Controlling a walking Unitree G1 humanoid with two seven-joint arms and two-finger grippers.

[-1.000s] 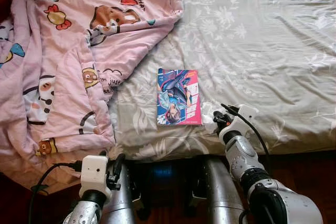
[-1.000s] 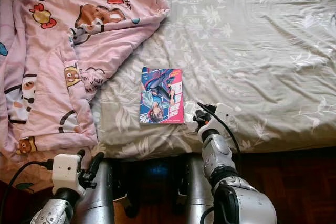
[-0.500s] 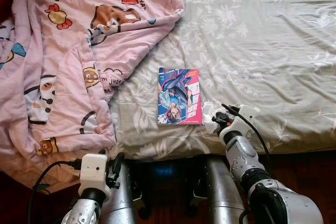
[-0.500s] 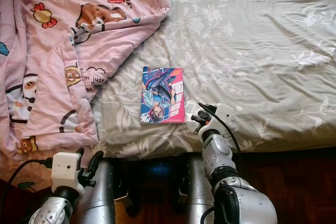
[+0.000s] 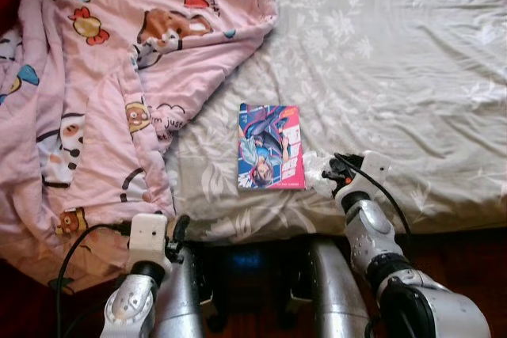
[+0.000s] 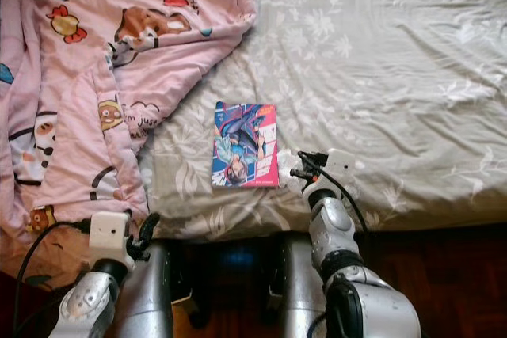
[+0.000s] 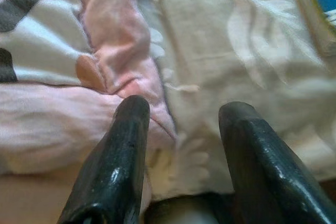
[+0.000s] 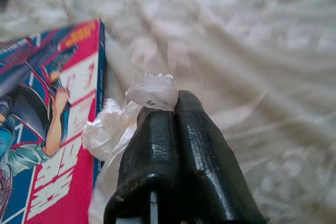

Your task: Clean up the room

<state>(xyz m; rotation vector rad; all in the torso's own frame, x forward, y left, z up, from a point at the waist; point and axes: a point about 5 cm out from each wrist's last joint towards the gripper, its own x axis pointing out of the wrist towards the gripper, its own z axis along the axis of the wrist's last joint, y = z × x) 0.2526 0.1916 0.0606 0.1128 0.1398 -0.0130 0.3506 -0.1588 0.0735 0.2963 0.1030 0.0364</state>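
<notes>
Since a moment ago the right gripper [image 8: 157,98] has slid a little closer to the bright pink and blue comic book [image 5: 270,146] lying flat on the bed, and the left arm has lowered a bit nearer the bed edge. Now the right gripper's two black fingers [image 8: 202,150] are pressed tight together, and they pinch a small crumpled bit of clear plastic wrap [image 8: 118,116], which pokes out just beside the book's edge. It looks like a scrap of rubbish picked off the grey flowery bedsheet [image 5: 396,61]. The left gripper [image 7: 181,145] sits low at the near edge of the bed, with its fingers spread apart and nothing between them; they point at the spot where the pink cartoon blanket [image 5: 95,93] meets the sheet. The blanket is bunched up and messy on the left side of the bed, and part of it hangs over the edge. I think the clean-up has only just started. One scrap is in the right gripper, but it is not yet thrown away. The book has not been put away, and the blanket has not been smoothed or folded.
</notes>
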